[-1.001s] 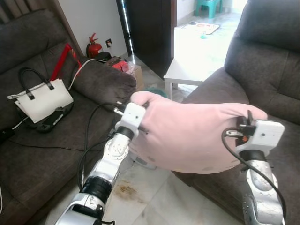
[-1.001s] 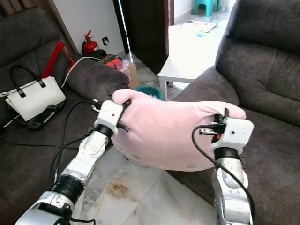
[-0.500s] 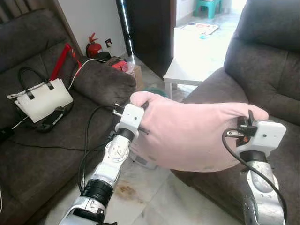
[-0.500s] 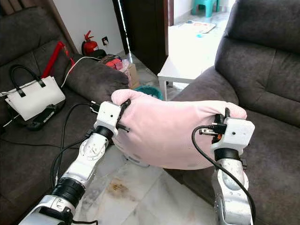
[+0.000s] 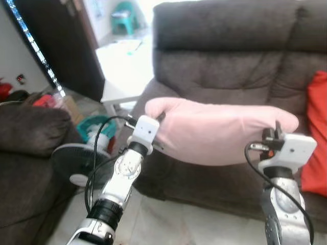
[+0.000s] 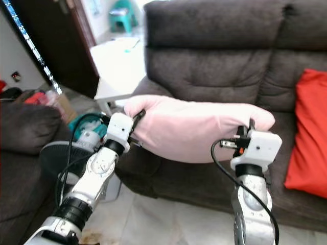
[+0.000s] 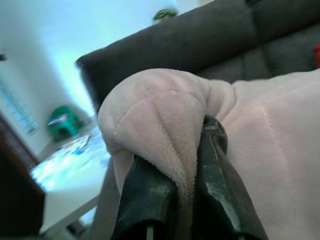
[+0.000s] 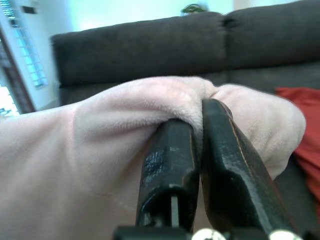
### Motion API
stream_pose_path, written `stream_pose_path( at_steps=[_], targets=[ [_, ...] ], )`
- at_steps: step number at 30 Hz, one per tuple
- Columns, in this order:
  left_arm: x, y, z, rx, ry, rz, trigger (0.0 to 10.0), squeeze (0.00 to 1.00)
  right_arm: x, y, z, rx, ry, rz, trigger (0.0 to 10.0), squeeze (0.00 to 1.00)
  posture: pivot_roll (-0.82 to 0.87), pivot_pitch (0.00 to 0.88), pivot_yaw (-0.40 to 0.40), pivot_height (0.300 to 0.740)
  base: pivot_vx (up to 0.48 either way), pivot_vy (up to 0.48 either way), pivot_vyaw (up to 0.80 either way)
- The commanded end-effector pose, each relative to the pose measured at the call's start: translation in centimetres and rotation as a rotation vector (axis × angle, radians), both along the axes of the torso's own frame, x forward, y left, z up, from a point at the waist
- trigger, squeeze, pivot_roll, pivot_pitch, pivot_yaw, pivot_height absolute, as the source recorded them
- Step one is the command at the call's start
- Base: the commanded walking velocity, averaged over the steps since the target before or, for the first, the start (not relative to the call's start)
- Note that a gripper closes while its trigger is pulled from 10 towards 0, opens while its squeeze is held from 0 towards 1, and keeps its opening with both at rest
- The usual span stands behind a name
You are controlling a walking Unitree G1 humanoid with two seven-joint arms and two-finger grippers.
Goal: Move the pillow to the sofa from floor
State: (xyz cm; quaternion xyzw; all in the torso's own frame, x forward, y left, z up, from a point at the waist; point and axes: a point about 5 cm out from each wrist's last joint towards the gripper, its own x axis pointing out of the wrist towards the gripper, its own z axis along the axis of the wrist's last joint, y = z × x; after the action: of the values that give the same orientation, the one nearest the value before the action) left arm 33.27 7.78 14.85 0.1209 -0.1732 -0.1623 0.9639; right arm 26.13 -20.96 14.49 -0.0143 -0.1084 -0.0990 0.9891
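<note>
I had the pink pillow (image 5: pixel 225 131) held up in the air between both arms, stretched lengthwise in front of the dark grey sofa (image 5: pixel 230 56), level with the lower part of its backrest and above its seat, not resting on it. The left gripper (image 7: pixel 187 165) was clamped on the pillow's left end; in the left wrist view its two black fingers (image 7: pixel 147 200) pinched a bunched fold of the plush fabric between them. The right gripper (image 8: pixel 197 150) was closed on the pillow's right end in the same way, fingers (image 8: pixel 167 170) squeezing a ridge of fabric with almost no gap. A red cushion (image 6: pixel 306 132) leaned against the backrest at the sofa's right side, just beyond the pillow's right end. To the left of the sofa stood a white side table (image 6: pixel 115 64), with a green stool (image 5: pixel 125 15) farther back in the bright room behind it. Low on the floor by the left arm I saw a fan (image 5: pixel 82 163), and the arm of a second dark sofa (image 5: pixel 30 130) at the left edge.
</note>
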Motion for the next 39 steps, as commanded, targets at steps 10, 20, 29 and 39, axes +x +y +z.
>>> stream_pose_path(
  at_steps=[10, 20, 29, 39],
  targets=[
    [0.2, 0.8, 0.9, -0.038, -0.027, 0.047, 10.0, 0.00, 0.5, 0.7, 1.4, -0.026, -0.063, 0.047, 10.0, 0.00, -0.08, 0.000, 0.076, 0.740, 0.000, 0.000, -0.08],
    [0.9, 1.3, 1.4, -0.059, -0.042, 0.100, 10.0, 0.00, 1.9, 0.7, 2.5, -0.052, -0.085, 0.083, 10.0, 0.00, -0.07, 0.000, 0.028, 0.740, 0.000, 0.000, 0.00],
    [1.3, 1.2, 1.9, -0.039, -0.061, 0.094, 10.0, 0.00, 2.7, 0.6, 2.7, -0.058, -0.095, 0.083, 10.0, 0.00, -0.07, 0.000, 0.041, 0.740, 0.000, 0.000, 0.00],
    [1.1, 1.5, 2.1, -0.074, -0.071, 0.100, 10.0, 0.00, 2.7, 1.2, 2.5, -0.047, -0.098, 0.101, 10.0, 0.00, -0.06, 0.000, 0.049, 0.740, 0.000, 0.000, 0.00]
  ],
)
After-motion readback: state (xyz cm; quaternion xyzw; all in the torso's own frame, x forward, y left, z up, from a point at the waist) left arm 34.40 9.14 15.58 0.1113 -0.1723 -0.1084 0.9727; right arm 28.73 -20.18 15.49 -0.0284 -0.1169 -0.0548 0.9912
